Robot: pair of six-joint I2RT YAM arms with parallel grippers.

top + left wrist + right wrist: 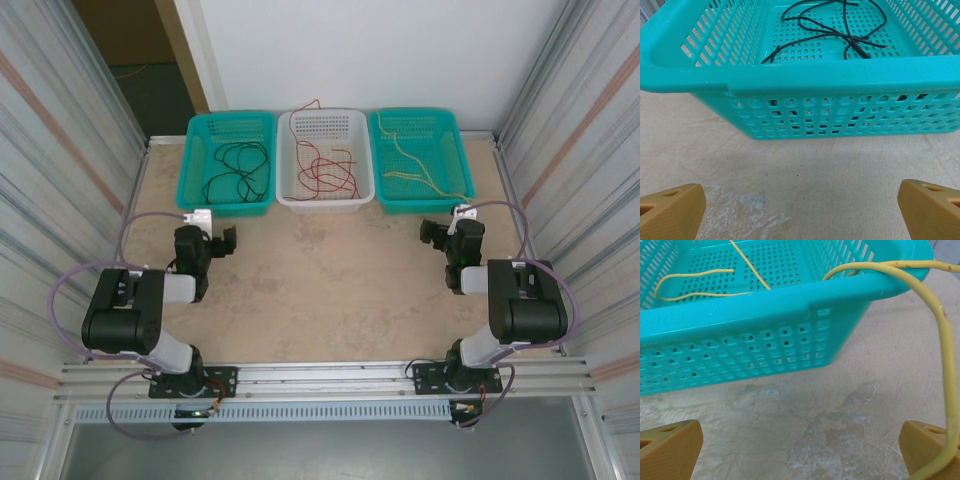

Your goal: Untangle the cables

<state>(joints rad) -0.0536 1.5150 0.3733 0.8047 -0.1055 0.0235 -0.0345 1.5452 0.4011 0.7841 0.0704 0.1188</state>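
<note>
The cables lie sorted in three baskets at the table's far edge. Black cables [240, 165] [840, 35] coil in the left teal basket [228, 208] [790, 70]. Red cables [325, 170] fill the white basket [325, 203]. Pale yellow cables [420, 165] lie in the right teal basket [425, 205] [765, 302]. One yellow cable [940, 320] hangs over that basket's rim and trails down across my right gripper's right finger [927, 440], unclamped. My left gripper [222, 240] [800, 210] is open just before the left basket. My right gripper [437, 232] [800, 450] is open before the right basket.
Corrugated metal walls close in both sides of the table. The beige tabletop [330, 290] stretches bare between the two arms and the row of baskets. One red cable end pokes up over the white basket's back rim [305, 108].
</note>
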